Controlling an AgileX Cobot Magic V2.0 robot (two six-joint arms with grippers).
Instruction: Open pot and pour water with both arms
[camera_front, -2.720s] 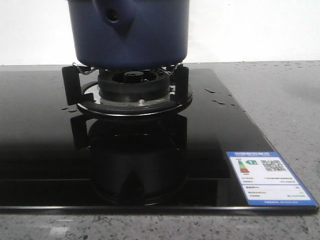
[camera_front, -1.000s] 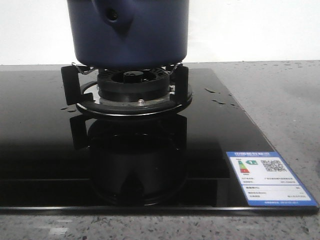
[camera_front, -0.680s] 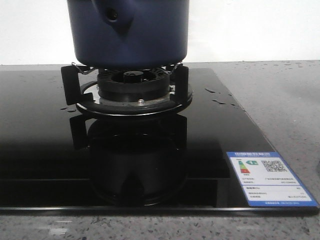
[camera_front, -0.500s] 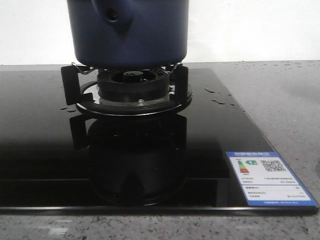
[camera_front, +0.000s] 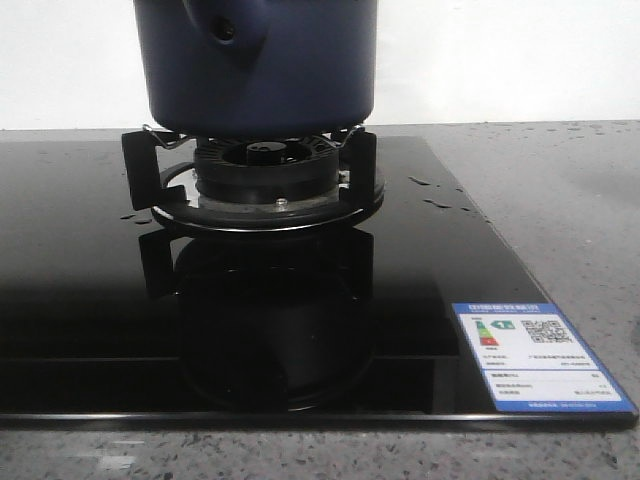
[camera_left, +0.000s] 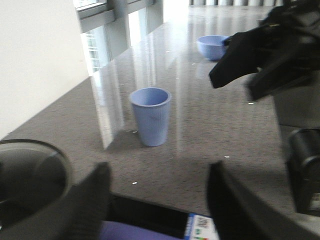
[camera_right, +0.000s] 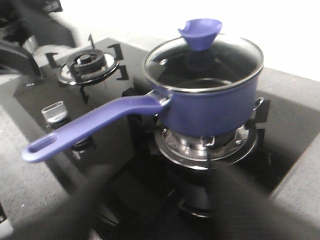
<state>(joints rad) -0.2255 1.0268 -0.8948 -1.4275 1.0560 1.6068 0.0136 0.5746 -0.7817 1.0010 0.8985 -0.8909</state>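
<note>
The dark navy pot (camera_front: 260, 70) stands on the gas burner (camera_front: 268, 180), its handle stub with the round hole facing the camera. In the right wrist view the pot (camera_right: 210, 107) wears a glass lid (camera_right: 202, 65) with a blue knob (camera_right: 200, 32), and its long blue handle (camera_right: 95, 127) reaches toward the stove's front. My right gripper (camera_right: 170, 192) is open, blurred, in front of and above the pot. My left gripper (camera_left: 159, 172) is open, hovering over the handle (camera_left: 135, 232), with the lid's rim (camera_left: 30, 150) beside it. No gripper shows in the front view.
A pale-blue ribbed cup (camera_left: 150, 116) stands on the grey counter beyond the stove's edge, a blue bowl (camera_left: 212, 46) farther off. My right arm (camera_left: 270, 50) hangs near them. A second burner (camera_right: 90, 62), a knob (camera_right: 54, 111) and the energy label (camera_front: 540, 355) are on the black glass hob (camera_front: 80, 300).
The pot and stove have not moved. A dark sliver has come in at the right edge of the front view.
</note>
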